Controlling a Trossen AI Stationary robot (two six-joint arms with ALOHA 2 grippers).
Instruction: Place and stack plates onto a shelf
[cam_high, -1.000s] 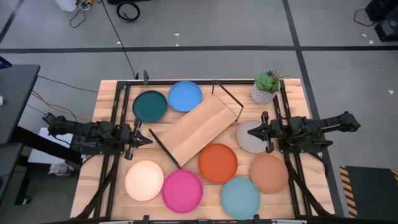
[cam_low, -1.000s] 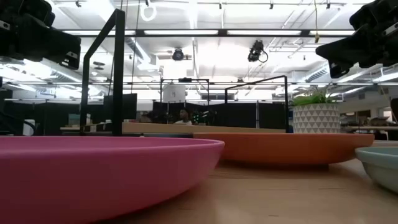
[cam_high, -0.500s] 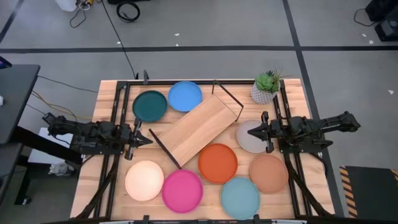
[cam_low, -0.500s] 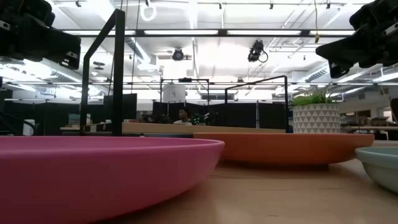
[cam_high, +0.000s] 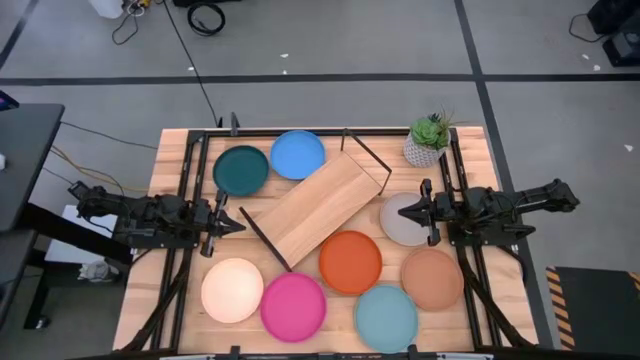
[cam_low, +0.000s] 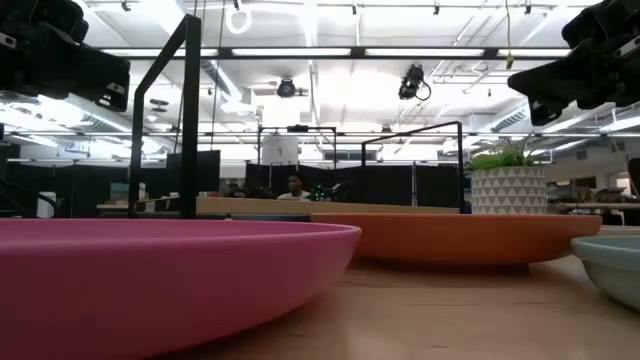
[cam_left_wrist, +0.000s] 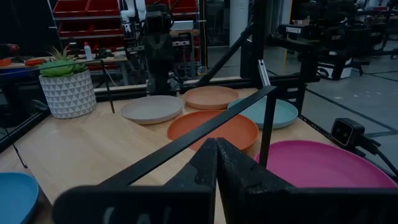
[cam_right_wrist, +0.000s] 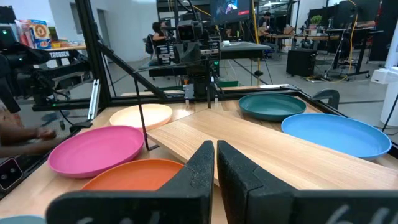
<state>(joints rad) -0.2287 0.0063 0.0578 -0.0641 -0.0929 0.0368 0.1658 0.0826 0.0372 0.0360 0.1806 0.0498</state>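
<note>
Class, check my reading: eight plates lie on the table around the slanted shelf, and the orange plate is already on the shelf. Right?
Not quite. The high view shows the orange plate on the table beside the shelf, not on it. The rest stands.

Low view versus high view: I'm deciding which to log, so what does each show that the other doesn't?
Only the low view shows the room behind the table: ceiling lights and dark workstations. Only the high view shows the dark teal plate, blue plate, cream plate, grey plate and tan plate. Both show the magenta plate, orange plate, shelf, potted plant and both grippers, left and right, shut above the table.
</note>
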